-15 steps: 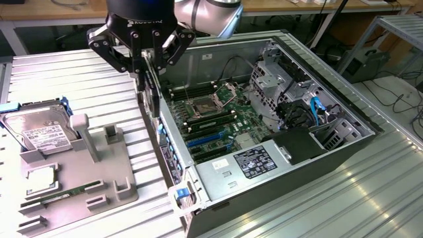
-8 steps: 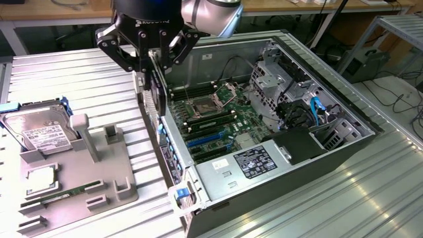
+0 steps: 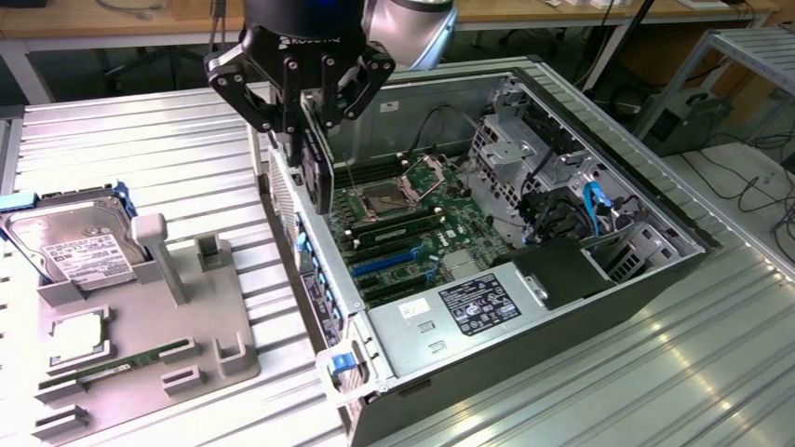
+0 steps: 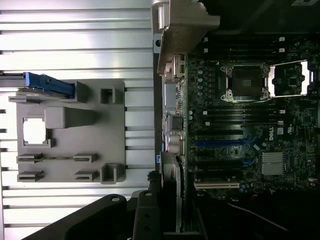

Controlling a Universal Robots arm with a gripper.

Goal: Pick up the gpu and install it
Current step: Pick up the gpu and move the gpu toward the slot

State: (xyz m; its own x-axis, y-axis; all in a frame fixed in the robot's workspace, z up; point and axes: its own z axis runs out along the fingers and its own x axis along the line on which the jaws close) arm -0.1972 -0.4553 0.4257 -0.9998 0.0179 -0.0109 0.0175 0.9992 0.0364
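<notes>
**A:** At the rear edge of the open computer case (image 3: pixel 621 177), the gripper (image 3: pixel 311 123) has its fingers (image 3: pixel 281 119) drawn narrow onto the gpu (image 3: pixel 320 182). The card hangs edge-on with its long side down, clear of everything beneath it.

**B:** How safe does that hold look to you?

**A:** Only fair. The fingers pinch just the upper part of a thin card. If it pivots or slides in that pinch, I'd expect the connector edge to reach the slot skewed.

**B:** What's the closest thing it could hit?

**A:** The case's rear wall (image 3: pixel 289 209), just beside the card. A small drift toward it could catch the card's metal end on the sheet steel and twist it in the grip.

**B:** And below?

**A:** The motherboard (image 3: pixel 429 233), with its blue expansion slots (image 3: pixel 383 264). From the wrist view the card lies roughly across the slot rows, so it lines up with none of them. Pressing down off-line would load the board or scrape the contacts instead of seating the card.

**B:** Anything farther out?

**A:** The grey fixture (image 3: pixel 211 372) on the table (image 3: pixel 149 140), holding the hard drive (image 3: pixel 81 251) and RAM stick (image 3: pixel 125 358). It's well apart from the card, so I see little danger there.
</notes>
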